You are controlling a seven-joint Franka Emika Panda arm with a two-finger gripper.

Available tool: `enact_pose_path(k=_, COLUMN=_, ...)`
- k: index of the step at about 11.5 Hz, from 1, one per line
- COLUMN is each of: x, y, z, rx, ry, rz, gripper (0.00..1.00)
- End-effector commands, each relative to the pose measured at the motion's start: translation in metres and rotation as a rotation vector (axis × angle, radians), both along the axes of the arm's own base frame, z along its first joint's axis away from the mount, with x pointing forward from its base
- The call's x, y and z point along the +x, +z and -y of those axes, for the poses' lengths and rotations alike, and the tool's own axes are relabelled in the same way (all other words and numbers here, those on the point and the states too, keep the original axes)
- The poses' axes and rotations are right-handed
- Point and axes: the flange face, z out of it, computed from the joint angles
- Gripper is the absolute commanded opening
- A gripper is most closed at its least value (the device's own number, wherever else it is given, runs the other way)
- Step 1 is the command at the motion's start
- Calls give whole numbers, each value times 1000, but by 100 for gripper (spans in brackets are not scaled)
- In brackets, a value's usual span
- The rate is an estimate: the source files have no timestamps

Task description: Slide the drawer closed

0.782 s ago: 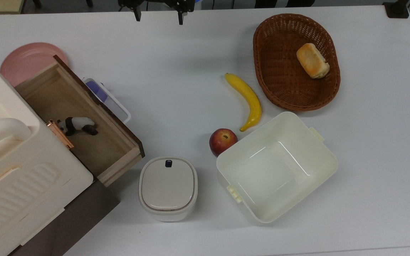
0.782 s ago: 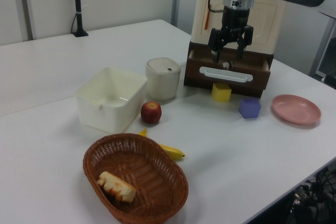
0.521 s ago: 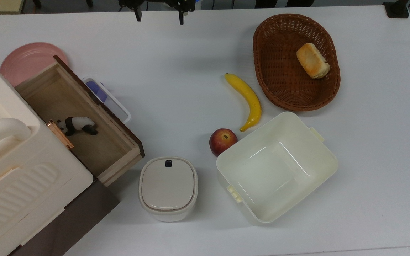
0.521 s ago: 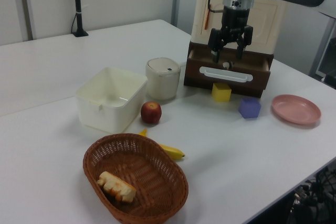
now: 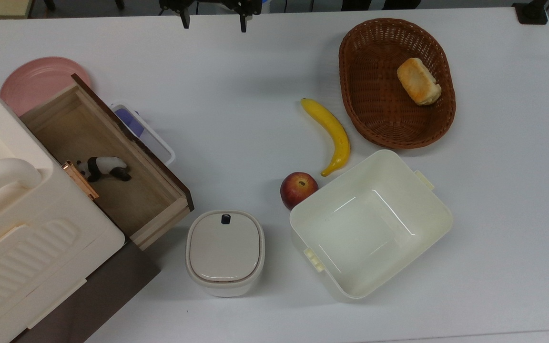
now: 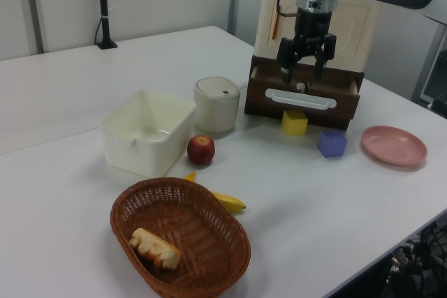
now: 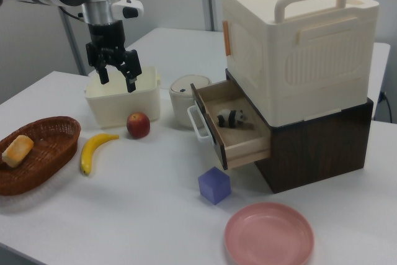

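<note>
You have the drawer (image 7: 232, 130) standing pulled out of the dark cabinet (image 7: 322, 144), which sits at the table's (image 5: 236, 95) left edge in the top view with a cream box (image 7: 298, 41) stacked on it. Its white handle (image 7: 197, 122) faces the middle of the table. A toy panda (image 5: 102, 168) lies inside on the wood floor, near the cabinet side.

Your gripper (image 7: 118, 73) hangs in the air well apart from the drawer, fingers spread wide and pointing down, holding nothing. In the top view it sits at the table's far edge (image 5: 211, 21); in the right view it hovers above the tub (image 7: 122, 100).

A pink plate (image 5: 36, 81) lies by the drawer's far side, near the table's top-left corner in the top view. A purple block (image 7: 214, 185) rests on the table just under the drawer front, and in the left view a yellow block (image 6: 294, 122) sits beside it.

The lidded container (image 5: 225, 252) stands just beside the drawer's near corner. The apple (image 5: 298, 189) touches the tub's corner, with the banana (image 5: 330, 133) just past it. The basket (image 5: 379, 119) holds a bread roll (image 5: 418, 81) near the top-right corner in the top view.
</note>
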Motion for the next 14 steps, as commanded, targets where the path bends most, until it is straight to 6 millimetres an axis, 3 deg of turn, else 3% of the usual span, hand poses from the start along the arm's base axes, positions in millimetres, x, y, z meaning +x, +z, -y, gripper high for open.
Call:
enact_pose_path(k=1, x=-13, y=-5, z=-4, rx=26, ry=13, rz=-33, gripper=22)
enact_pose_path(k=2, x=-11, y=-6, z=-6, rx=25, ry=7, rz=-23, gripper=0)
enact_pose_path(k=4, x=-10, y=-18, z=-25, rx=7, ry=42, rz=-26, gripper=0)
enact_pose_path(k=8, x=8, y=-31, z=-21, rx=10, ry=-14, rz=18, gripper=0)
enact_pose_path(k=12, x=54, y=-88, z=7, rx=8, ry=-234, rz=74, gripper=0)
enact_pose_path(k=13, x=64, y=-102, z=23, rx=13, ry=-345, rz=92, gripper=0)
enact_pose_path(k=14, x=72, y=-116, z=26, rx=13, ry=-438, rz=104, gripper=0)
